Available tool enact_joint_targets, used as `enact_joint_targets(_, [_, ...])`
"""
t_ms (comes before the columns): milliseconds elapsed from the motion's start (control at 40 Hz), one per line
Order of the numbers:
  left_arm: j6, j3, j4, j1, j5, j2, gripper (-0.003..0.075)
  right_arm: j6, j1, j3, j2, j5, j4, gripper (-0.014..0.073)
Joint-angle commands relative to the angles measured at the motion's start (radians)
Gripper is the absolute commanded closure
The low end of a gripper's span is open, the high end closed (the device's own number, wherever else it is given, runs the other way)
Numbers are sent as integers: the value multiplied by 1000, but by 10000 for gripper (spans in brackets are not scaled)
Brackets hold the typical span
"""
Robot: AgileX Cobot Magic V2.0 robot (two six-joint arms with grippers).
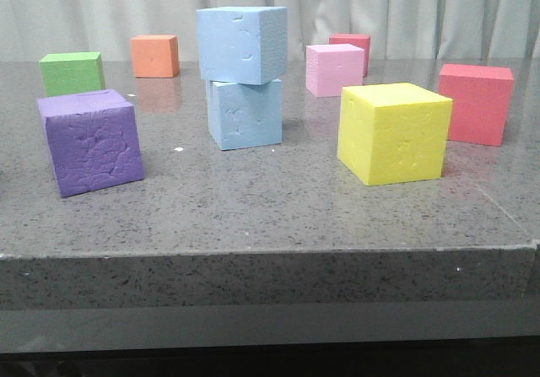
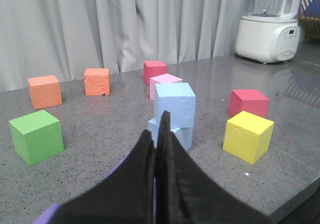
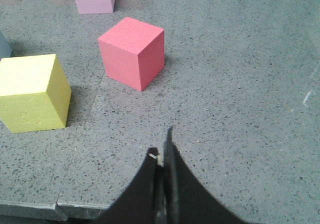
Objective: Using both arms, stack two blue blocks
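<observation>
I see the top blue block (image 1: 242, 44) sitting on the bottom blue block (image 1: 245, 113), a bit twisted, so the stack looks done. It stands mid-table between the purple cube (image 1: 90, 141) and the yellow cube (image 1: 394, 131). My left gripper (image 2: 159, 129) is pinched closed on nothing, well back. My right gripper (image 3: 162, 149) is closed and empty too

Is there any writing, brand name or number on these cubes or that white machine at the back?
No readable text anywhere.
White appliance: its control panel has small markings, too small and blurred to read.
Stacked blue blocks and the other foam cubes: only dented, puzzle-like marks, no letters or numbers.
</observation>
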Motion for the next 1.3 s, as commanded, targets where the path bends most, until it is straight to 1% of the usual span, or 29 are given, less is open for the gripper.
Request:
enact_joint_targets(0, [1,-4,0,-8,-82,-12,741,-8,-5,-25,3,-75,-17,660])
enact_joint_targets(50, [1,21,0,-1,-82,-36,741,-8,-5,-25,3,-75,-17,660])
enact_joint_targets(125, [1,66,-5,36,-82,-90,741,-8,-5,-25,3,-75,-17,660])
enact_joint_targets(350, [1,216,-5,231,-82,-279,741,-8,-5,-25,3,-75,-17,660])
enact_joint_targets(776, [1,363,-5,581,-138,-274,741,-8,-5,-25,3,-75,-17,660])
enact_joint_targets(851, [1,385,-5,622,-143,-274,741,-8,-5,-25,3,-75,-17,660])
enact_joint_targets(1026, [1,444,-5,690,-198,-274,741,-8,-5,-25,3,-75,-17,660])
enact_joint_targets(1076, [1,441,-5,697,-180,-274,741,-8,-5,-25,3,-75,-17,660])
enact_joint_targets(1276, [1,441,-5,697,-182,-274,741,-8,-5,-25,3,-75,-17,660])
